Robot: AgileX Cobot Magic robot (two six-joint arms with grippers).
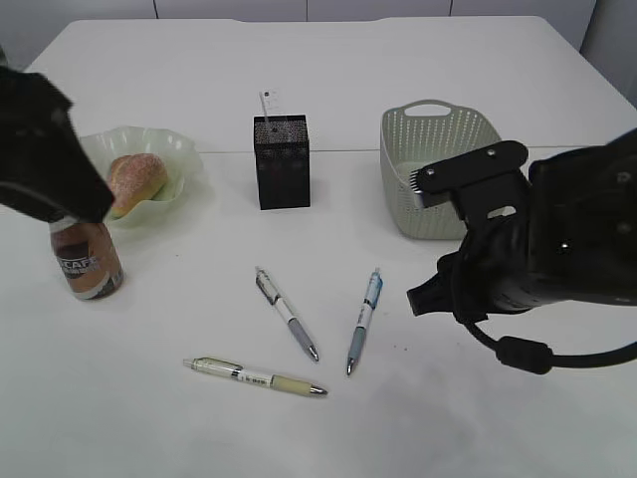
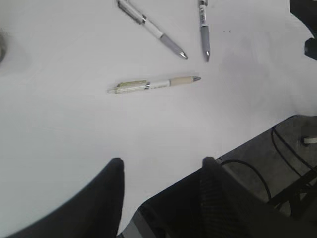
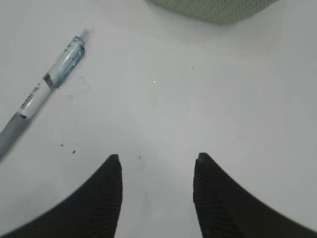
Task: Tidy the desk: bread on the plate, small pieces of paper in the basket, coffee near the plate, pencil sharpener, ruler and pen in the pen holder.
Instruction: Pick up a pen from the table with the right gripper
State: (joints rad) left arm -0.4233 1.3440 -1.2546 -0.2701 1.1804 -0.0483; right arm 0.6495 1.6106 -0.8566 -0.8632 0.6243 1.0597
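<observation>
With the sugared brown bread roll (image 1: 136, 181) on the ruffled green glass plate (image 1: 185, 159) at far left, both black grippers (image 2: 161, 198) (image 3: 156, 191) hang empty, fingers parted, presumably readying for the three near pens (image 1: 286, 327).

Ext cam slants down at desk (image 1: 398, 90) from front; both wrist cams look down close — share the pens.

Bread (image 1: 136, 180) sits on plate (image 1: 189, 159) at far left of desk (image 1: 119, 418), coffee (image 1: 86, 261) just in front of it. Pen holder (image 1: 282, 161) stands mid-desk with ruler (image 1: 269, 103) in it, basket (image 1: 403, 149) to its right. Three pens lie in front: left (image 1: 287, 314), right (image 1: 364, 320), nearest (image 1: 255, 376).
</observation>
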